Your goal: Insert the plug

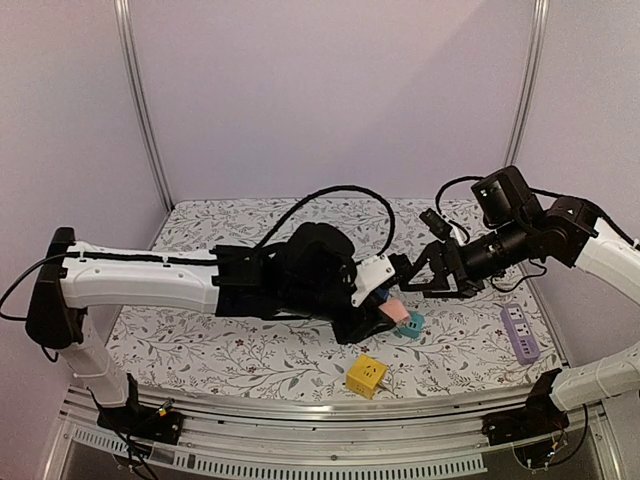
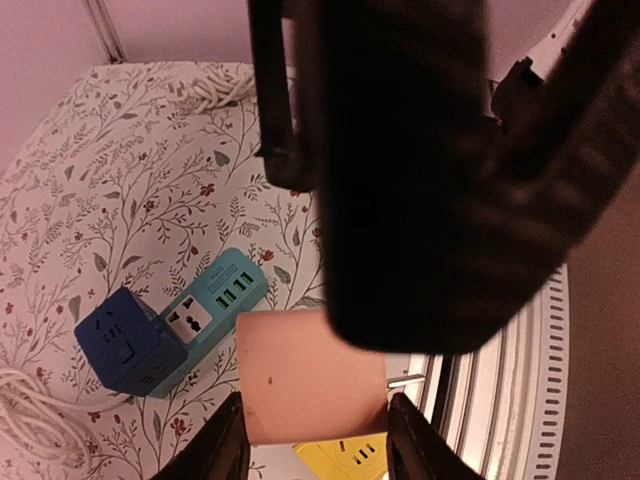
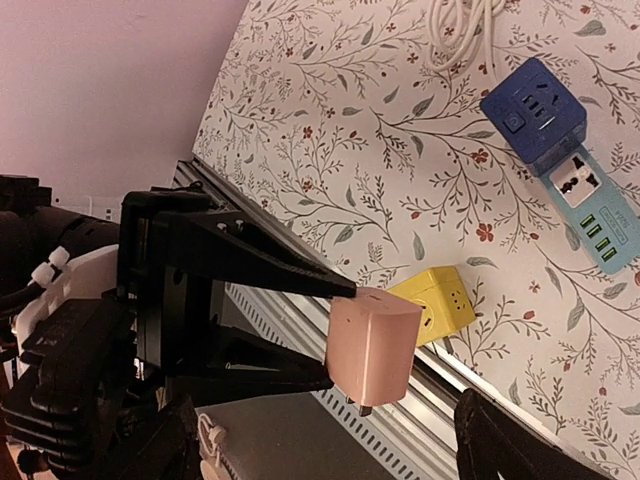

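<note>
Plug [image 3: 372,345], pink, stiff and probably light with slick faces, sits pinched by its flat sides in my left fingers [image 3: 260,268], raised near the teal strip [image 2: 222,295], my right fingers [image 3: 495,445] spread wide, empty.

A matt cloth [image 1: 250,355] printed with leafy sprigs covers the table and lies flat and smooth. At the centre of the right wrist view, the pink plug [image 3: 372,345] looks like smooth satin plastic with softly rounded edges. The fingers [image 3: 250,270] of the left gripper [image 3: 342,335] on it are matt black plastic. The yellow cube socket [image 3: 435,300], blue cube socket [image 3: 533,110] and teal power strip [image 3: 600,215] are smooth plastic with a slight sheen. In the top view, the left arm's shell [image 1: 140,278] is smooth white plastic. The ribbed rail [image 1: 300,408] along the lower edge looks like silver-grey metal.
</note>
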Available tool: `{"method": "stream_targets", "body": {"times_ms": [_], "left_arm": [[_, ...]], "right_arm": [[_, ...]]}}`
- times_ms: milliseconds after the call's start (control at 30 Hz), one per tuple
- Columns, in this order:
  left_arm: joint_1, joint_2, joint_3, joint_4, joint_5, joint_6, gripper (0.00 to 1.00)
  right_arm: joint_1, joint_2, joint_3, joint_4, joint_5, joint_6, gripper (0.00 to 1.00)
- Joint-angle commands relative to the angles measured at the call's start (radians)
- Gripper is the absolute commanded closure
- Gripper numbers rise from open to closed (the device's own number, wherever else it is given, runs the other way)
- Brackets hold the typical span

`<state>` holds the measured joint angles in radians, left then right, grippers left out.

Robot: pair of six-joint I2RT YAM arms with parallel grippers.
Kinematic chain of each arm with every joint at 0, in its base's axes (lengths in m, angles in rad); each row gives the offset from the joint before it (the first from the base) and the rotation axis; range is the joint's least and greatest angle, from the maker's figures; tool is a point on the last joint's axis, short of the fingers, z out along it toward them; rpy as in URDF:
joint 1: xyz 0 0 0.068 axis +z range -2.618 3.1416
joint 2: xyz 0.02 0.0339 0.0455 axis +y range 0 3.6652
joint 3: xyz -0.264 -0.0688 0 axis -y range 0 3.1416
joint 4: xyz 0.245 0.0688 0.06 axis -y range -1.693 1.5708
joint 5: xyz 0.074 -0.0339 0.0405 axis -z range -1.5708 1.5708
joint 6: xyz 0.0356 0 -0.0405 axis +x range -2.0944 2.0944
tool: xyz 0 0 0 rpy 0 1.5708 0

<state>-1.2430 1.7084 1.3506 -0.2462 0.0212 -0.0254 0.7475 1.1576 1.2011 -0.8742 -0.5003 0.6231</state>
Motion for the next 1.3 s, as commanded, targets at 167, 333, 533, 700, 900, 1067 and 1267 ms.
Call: {"method": "stream_targets", "body": {"times_ms": [167,333,533,700,900,1067,1267], "left_arm": [[-0.002,-0.091,0.002,-0.02,0.12,0.196,0.51],[0.002,-0.111,-0.026,-0.024,0.054,0.197,0.45],[0.001,-0.15,-0.145,0.07,-0.016,0.084,0.31],[-0.001,-0.165,-0.202,0.136,-0.114,-0.026,0.24],[-0.007,-0.181,-0.22,0.133,-0.188,-0.088,0.11],[-0.017,-0.204,-0.232,0.098,-0.22,-0.107,0.08],[-0.028,-0.263,-0.283,0.086,-0.254,-0.137,0.08]], "right_arm": [[-0.011,0.067,-0.001,0.056,-0.243,-0.018,0.24],[-0.025,0.094,0.007,0.009,-0.191,-0.029,0.23],[-0.11,0.067,-0.007,-0.115,0.248,0.044,0.12],[-0.136,0.085,-0.037,-0.217,0.544,0.129,0.08],[-0.248,0.18,-0.081,-0.178,0.619,0.126,0.08],[-0.427,0.264,-0.086,-0.145,0.575,0.147,0.13],[-0.49,0.366,-0.057,-0.119,0.546,0.276,0.09]]}}
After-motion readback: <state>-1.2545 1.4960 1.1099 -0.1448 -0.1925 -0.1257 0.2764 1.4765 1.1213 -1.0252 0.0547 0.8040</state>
